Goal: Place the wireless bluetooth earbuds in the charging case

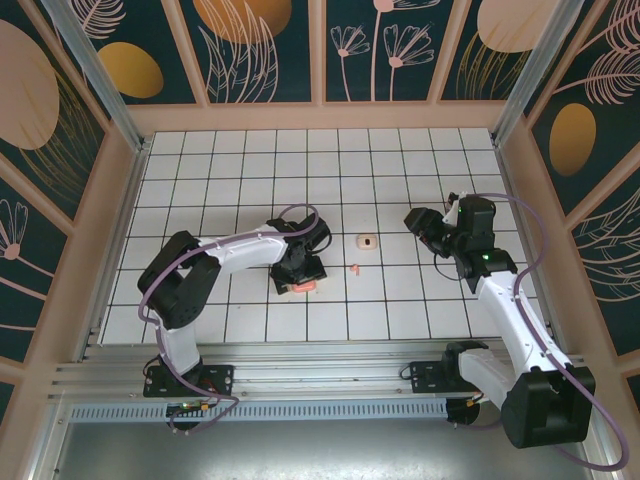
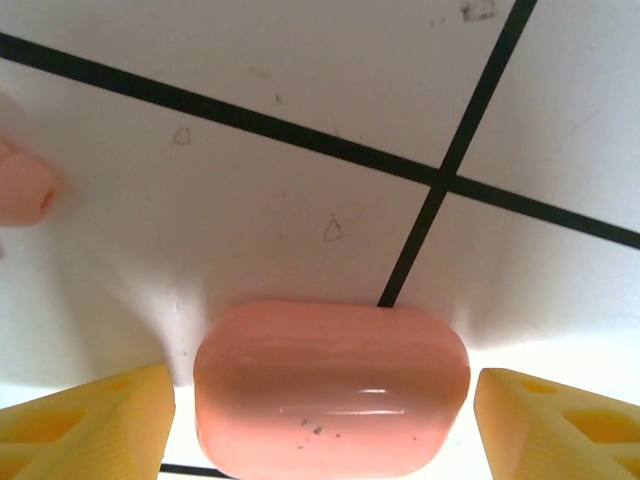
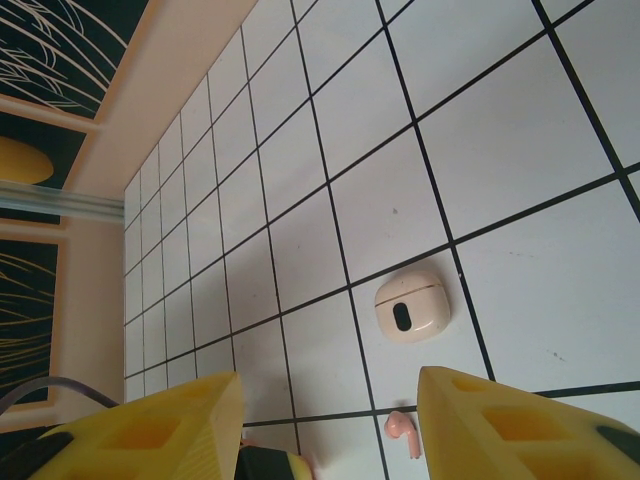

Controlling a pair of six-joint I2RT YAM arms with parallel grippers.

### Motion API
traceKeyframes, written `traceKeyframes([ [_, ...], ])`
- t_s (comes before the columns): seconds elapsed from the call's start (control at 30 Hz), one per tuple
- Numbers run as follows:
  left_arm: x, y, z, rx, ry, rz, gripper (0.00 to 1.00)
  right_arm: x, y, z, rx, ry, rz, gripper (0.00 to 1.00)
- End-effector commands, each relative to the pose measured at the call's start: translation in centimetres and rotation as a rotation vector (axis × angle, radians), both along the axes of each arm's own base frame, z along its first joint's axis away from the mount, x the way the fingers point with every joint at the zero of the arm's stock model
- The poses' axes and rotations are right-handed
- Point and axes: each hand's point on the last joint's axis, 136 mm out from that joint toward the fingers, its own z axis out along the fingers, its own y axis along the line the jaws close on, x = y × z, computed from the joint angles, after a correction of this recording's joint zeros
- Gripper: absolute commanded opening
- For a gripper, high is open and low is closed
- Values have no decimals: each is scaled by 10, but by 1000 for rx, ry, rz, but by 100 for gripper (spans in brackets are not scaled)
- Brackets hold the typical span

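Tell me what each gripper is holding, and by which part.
Nothing is clearly held. The left gripper straddles the coral-pink box at its two ends, jaws not closed on it; the right gripper is open and empty.

Left arm (image 1: 238, 249): white links, black joints, purple cable (image 1: 140, 300) looping at 9 o'clock. Right arm (image 1: 510, 320): same build, green light (image 1: 487, 257) near wrist. Fingers (image 2: 90, 425): yellow, wedge-shaped.

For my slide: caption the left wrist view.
Open yellow fingers flank the coral-pink box; an earbud lies nearby.
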Motion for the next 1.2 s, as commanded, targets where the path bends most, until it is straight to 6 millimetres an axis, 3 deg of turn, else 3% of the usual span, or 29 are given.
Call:
traceKeyframes([
  [0.0, -11, 1, -2, 33, 49, -54, 78, -3, -2, -1, 5, -6, -6, 50],
  [0.4, -7, 5, -9, 78, 47, -115, 70, -5, -3, -1, 3, -7, -9, 49],
  [0.57, -7, 1, -7, 64, 48, -135, 59, -6, -3, -1, -1, -4, -11, 49],
  [0.87, 5, -7, 20, 29, -31, -201, 57, -6, -2, 4, -1, -12, 6, 50],
  [1.17, 17, -2, 64, -6, -217, -346, 56, -3, 19, 15, 25, -15, 135, 49],
])
